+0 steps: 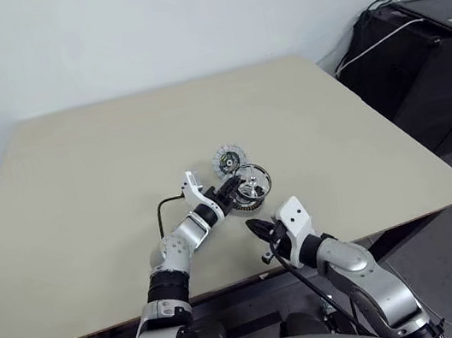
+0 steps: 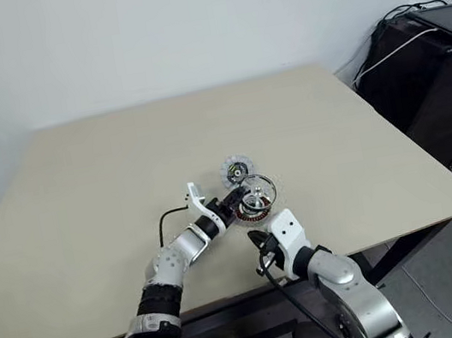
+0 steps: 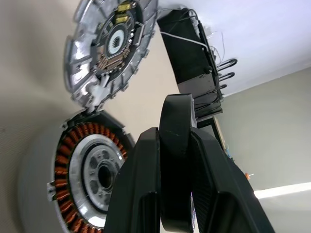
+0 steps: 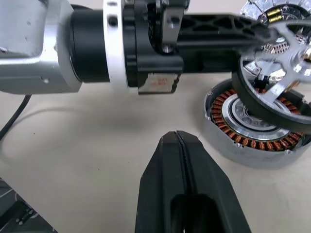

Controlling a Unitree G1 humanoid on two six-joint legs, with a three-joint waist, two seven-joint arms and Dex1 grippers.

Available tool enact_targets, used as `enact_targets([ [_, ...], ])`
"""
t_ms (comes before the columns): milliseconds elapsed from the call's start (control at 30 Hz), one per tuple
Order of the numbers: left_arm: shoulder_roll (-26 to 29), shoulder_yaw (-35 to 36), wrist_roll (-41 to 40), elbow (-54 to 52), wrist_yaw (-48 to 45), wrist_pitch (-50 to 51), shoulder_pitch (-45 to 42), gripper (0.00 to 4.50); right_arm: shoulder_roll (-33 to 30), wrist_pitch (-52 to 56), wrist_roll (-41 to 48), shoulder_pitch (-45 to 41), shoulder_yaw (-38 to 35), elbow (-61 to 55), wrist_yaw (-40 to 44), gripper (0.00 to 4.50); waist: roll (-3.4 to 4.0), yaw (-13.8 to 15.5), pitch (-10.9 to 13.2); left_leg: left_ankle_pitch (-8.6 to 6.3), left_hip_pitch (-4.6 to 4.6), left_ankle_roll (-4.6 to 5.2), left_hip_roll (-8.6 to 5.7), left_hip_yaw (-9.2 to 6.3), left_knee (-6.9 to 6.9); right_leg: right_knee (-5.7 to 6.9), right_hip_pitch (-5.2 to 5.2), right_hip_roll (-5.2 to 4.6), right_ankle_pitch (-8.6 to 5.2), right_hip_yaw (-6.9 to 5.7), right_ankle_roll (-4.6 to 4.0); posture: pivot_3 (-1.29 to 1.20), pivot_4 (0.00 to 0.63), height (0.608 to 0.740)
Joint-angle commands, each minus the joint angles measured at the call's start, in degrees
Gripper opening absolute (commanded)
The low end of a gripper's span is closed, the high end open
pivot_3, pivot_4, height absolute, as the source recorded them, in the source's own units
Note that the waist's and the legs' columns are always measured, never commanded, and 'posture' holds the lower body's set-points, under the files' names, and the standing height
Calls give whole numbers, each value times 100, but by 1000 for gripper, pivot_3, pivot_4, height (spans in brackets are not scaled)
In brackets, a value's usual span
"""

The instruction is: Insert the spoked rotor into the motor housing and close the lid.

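Left gripper (image 1: 236,188) clamped on the rim of the spoked rotor (image 4: 282,77), held tilted just above the motor housing (image 4: 255,133), partly overlapping it. Housing on the table (image 1: 81,184) near the middle of its near edge, the lid (image 1: 228,160) just beyond it, toward the far edge. Right gripper (image 1: 258,229) fully closed, empty, hovering nearer the near edge, close beside the housing.
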Motion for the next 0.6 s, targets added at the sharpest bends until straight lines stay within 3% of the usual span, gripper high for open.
enact_targets([
  [33,-480,-116,70,-94,-51,-44,206,563,-4,-88,50,-35,-98,-226,-28,0,0,0,0,0,0,0,0,0,0,0,0,0,0,0,1,0,0,740],
  [433,-431,-76,362,-27,154,21,339,563,0,-94,60,-46,-73,-224,-54,0,0,1,0,0,0,0,0,0,1,0,0,1,2,0,-1,0,0,740],
  [600,-442,-83,417,-34,177,92,351,2126,2,-92,59,-51,-80,-232,-61,0,0,1,0,0,0,0,0,0,1,0,0,1,2,0,-2,0,0,740],
])
